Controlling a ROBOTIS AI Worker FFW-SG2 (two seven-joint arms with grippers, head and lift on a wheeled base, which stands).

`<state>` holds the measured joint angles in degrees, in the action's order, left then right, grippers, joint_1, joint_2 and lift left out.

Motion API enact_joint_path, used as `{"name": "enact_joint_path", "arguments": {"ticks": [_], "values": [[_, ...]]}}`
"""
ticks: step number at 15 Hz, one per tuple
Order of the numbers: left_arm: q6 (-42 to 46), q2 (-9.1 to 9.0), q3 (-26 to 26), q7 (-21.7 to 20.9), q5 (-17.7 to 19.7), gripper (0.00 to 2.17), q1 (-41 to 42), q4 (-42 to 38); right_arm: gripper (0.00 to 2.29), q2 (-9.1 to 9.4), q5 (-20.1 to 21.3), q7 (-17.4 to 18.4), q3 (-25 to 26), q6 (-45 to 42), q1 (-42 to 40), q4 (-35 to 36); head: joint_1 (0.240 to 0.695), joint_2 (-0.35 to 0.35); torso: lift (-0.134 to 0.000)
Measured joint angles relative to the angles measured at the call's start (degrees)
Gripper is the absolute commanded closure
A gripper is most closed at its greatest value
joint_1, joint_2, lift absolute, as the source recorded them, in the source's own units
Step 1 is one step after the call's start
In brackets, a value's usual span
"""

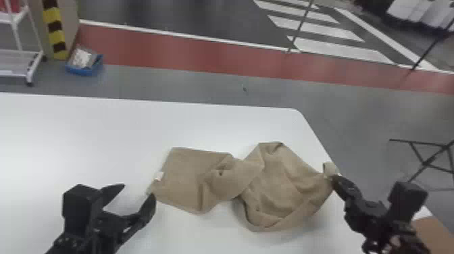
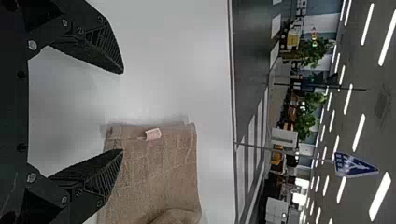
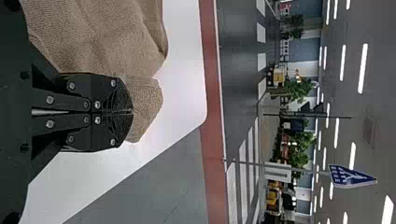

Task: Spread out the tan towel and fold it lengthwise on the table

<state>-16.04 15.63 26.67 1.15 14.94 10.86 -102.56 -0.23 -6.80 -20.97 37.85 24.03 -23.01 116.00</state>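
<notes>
Centrally, tan towel: you see the tan towel (image 1: 290, 189) on the tabletop (image 1: 101, 135), toward its right-hand end, lying as two broad lobes joined by a twisted, bunched neck.
Left lobe: a roughly four-sided panel, fairly flat, with straight edges; in the left wrist view you can make out a narrow hem and faint straight creases.
Right lobe: loose and rumpled, with soft raised ridges, a curled lower border and a shadowed hollow beneath it.
Fabric: matte woven cloth, its fine pebbled grain plainest to you in the right wrist view.
Label tag: a small white tab (image 1: 158, 176) on the towel's left edge.
Left gripper: you find the left gripper (image 1: 139, 190) beside the towel's left end, its black, tapered jaws spread wide, with ribbed inner faces and nothing between them; one tip is at the near left corner, though whether it touches the cloth you cannot tell.
Right gripper: you find the right gripper (image 1: 333, 177) at the towel's right end, its jaws pressed together on the cloth, a short flap jutting beyond the tips.
Support: a smooth, white surface with a rounded far right corner.
Floor beyond: grey, crossed by a flat red band; to your left, a blue box (image 1: 84, 69) with crinkled pale contents, beside a striped yellow-and-black post (image 1: 54, 30) and a white tubular rack (image 1: 15, 33).
</notes>
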Motion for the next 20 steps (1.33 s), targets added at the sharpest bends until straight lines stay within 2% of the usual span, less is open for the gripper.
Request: {"name": "enact_joint_path", "arguments": {"ticks": [4, 10, 12, 17, 19, 20], "values": [[0.6, -1.23, 1.4, 0.1, -0.2, 0.33, -1.6, 1.1, 1.41, -0.41, -0.9, -0.3, 0.8, -1.0, -0.4, -0.5, 0.695, -0.35, -0.124], [-2.8, -1.51, 2.1, 0.2, -2.0, 0.34, -2.4, 1.2, 1.41, -0.74, -1.8, -0.5, 1.5, -2.4, -0.9, -0.9, 0.695, -0.35, -0.124], [-3.6, -1.61, 2.2, 0.2, -2.1, 0.46, -2.5, 1.6, 1.41, -0.74, -2.0, -0.6, 1.5, -3.0, -1.1, -1.0, 0.695, -0.35, -0.124], [-3.6, -2.24, 2.7, 0.4, -2.4, 0.46, -2.7, 2.0, 1.41, -0.75, -2.6, -0.7, 1.7, -4.2, -1.8, -1.0, 0.695, -0.35, -0.124], [-3.6, -2.27, 2.9, 0.4, -2.5, 0.73, -2.7, 2.0, 1.41, -0.88, -2.9, -0.7, 1.9, -4.6, -2.1, -1.1, 0.695, -0.35, -0.124], [-3.6, -2.27, 2.9, 0.2, -2.7, 0.73, -2.7, 2.0, 1.41, -0.91, -3.0, -0.7, 1.9, -4.7, -2.2, -1.1, 0.695, -0.35, -0.124]]}}
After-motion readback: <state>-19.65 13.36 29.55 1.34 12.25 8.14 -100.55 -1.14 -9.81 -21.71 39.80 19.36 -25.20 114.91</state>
